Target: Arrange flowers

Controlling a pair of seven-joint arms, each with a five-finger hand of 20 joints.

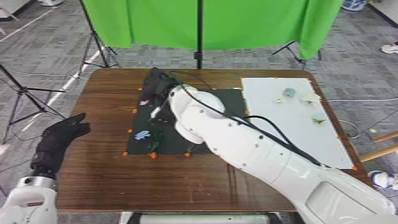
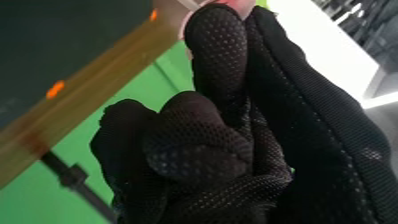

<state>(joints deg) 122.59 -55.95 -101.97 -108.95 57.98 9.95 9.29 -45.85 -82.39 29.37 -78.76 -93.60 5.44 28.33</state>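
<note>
Your right hand, upper left of centre, is pinching something pink at its fingertips; the blue flower is lying lower left on the black mat; your left hand is pointing upward at frame left, loosely open.

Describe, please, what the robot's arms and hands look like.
The left arm and right arm have rounded white shells; a black cable runs along the right one. The left hand and right hand wear black gloves; the right one shows dotted mesh.
</note>
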